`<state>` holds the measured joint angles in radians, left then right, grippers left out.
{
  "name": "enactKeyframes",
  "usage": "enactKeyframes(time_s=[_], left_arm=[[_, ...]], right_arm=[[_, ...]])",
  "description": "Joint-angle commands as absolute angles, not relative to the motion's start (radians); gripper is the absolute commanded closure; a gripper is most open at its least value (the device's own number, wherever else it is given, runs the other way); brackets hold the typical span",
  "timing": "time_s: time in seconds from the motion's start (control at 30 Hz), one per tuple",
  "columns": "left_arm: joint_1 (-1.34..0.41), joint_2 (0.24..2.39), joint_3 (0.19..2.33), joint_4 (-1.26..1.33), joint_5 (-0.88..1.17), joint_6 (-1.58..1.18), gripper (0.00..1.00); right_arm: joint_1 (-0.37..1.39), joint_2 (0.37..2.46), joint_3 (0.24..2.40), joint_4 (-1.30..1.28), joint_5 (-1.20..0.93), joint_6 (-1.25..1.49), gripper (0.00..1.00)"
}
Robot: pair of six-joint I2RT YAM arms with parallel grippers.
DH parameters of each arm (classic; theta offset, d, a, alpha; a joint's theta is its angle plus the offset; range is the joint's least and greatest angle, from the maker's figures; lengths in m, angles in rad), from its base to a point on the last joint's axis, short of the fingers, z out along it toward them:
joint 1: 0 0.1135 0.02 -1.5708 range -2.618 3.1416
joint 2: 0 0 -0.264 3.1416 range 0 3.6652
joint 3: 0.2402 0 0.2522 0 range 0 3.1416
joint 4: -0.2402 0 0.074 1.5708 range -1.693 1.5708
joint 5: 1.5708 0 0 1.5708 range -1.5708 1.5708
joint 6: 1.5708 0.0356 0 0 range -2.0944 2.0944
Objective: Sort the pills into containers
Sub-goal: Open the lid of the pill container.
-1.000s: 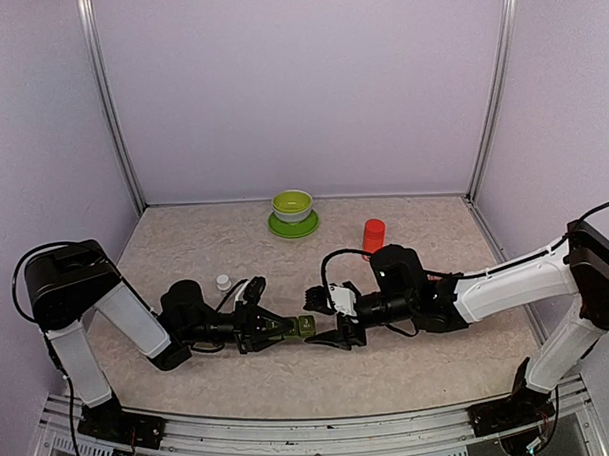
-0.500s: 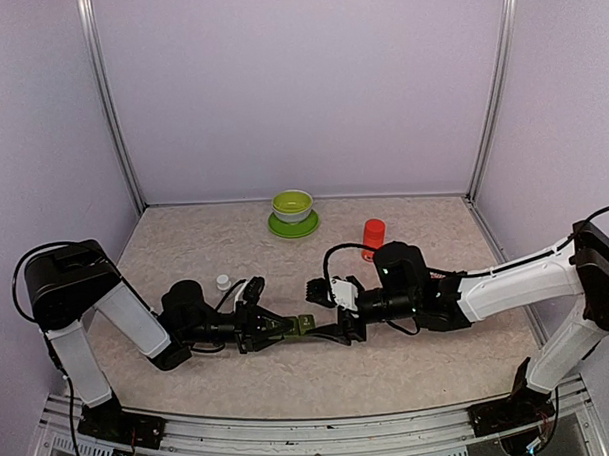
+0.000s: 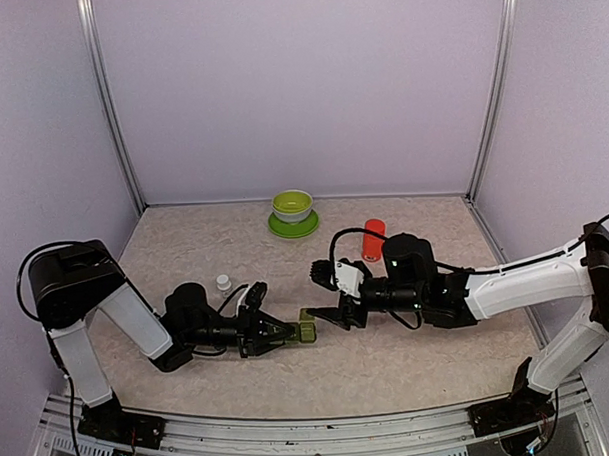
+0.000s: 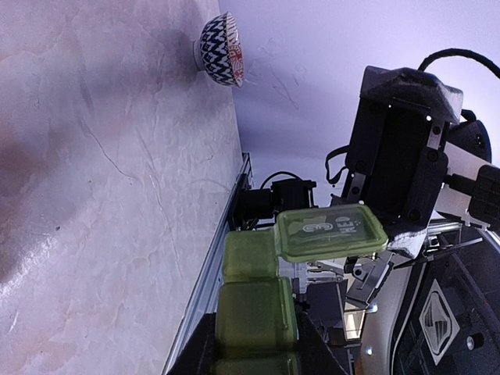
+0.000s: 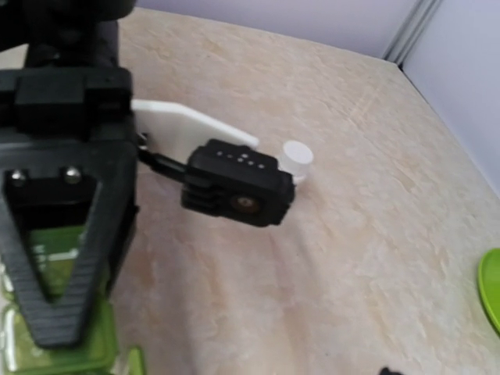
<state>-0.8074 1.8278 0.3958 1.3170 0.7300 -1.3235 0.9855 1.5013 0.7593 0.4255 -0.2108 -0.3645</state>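
Containers point(image 3: 306, 332) in left hand point(image 3: 288, 335), lid-up end just beside right hand point(image 3: 325, 293).

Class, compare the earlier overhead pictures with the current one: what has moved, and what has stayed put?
The right tool drew back from the end of the green container strip, toward the right and far side, its jaws spreading wider and holding nothing. The left tool stays clamped on the strip, barely shifted. The lime-green bowl, red bottle and white cap stayed put.
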Motion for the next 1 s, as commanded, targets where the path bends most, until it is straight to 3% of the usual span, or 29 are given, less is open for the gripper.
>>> enactKeyframes(time_s=[0.0,0.97], left_arm=[[-0.818,1.844,0.409,1.369,0.75,-1.312,0.8],[-0.841,1.845,0.434,1.38,0.781,-1.295,0.8]], right_arm=[[0.979,1.525,0.79,0.435,-0.161,-0.35,0.3],[0.979,1.649,0.87,0.285,-0.111,-0.393,0.29]])
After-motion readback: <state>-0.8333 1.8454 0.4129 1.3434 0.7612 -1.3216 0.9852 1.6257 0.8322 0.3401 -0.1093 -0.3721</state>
